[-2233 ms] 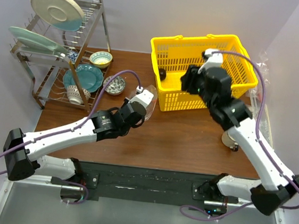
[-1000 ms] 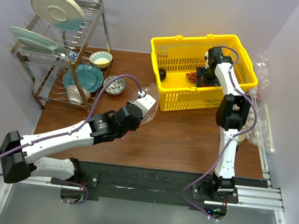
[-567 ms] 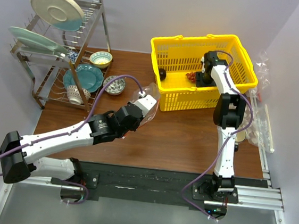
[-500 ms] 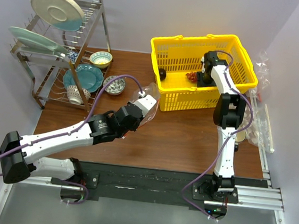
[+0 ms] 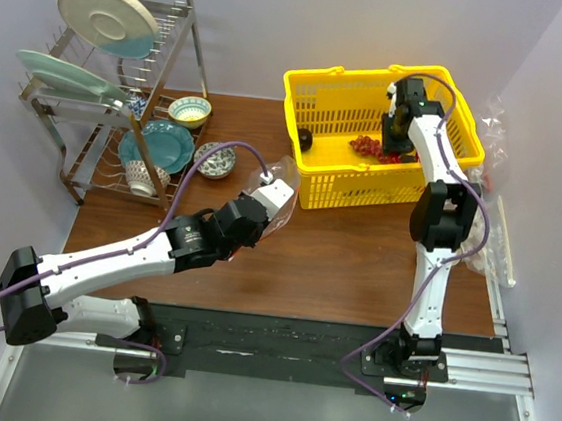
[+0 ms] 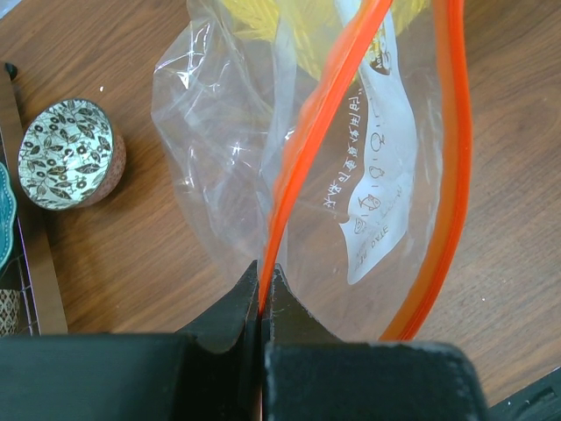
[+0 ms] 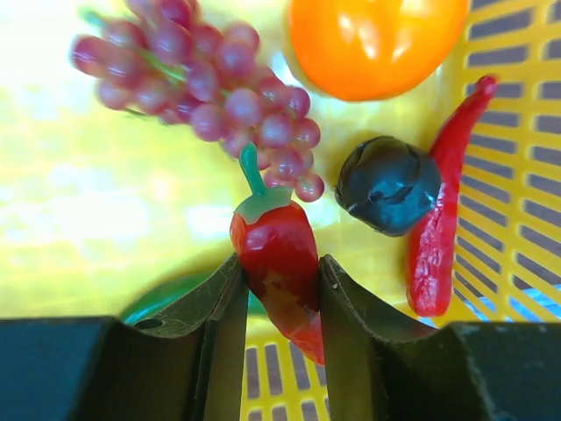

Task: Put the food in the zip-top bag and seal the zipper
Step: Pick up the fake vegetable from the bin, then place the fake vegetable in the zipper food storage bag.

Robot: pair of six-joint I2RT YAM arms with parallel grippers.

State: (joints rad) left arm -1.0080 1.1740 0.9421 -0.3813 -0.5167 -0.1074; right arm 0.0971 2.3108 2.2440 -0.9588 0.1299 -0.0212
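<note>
So the red pepper [image 7: 273, 241] is the piece in play. It's down in the basket [image 7: 517, 132], and your right claw [image 7: 280, 263] has a finger pressed against each side of it. I'd call that a pinch on the pepper's body, though I can't tell if it's off the basket floor yet. It lies lengthwise along the fingers. The green stem points away from the wrist toward the grapes [image 7: 219, 79], and the tip points back in between the fingers, leaning a touch right. Just beside it are the dark fruit [image 7: 388, 184] and a long chili [image 7: 443, 219], and the orange [image 7: 377, 39] is further out. A green thing [image 7: 171, 298] peeks from under one finger, mostly hidden. To me this is the pick step, and the bag [image 6: 228, 158] looks empty so far. Next you'd want a straight lift so the stem doesn't snag the grapes right by it. Then clear the basket wall and carry it across. The bag is outside the basket, near its left front corner over the counter [image 5: 335, 267], with your left claw [image 6: 263, 281] pressed shut on one strip of the zipper [image 6: 316, 132]. The two strips stand apart, so the mouth is open, and the bag's length runs away from that claw. The gap looks narrow, so I'd go in tip first, with the pepper in line with the opening.
</note>
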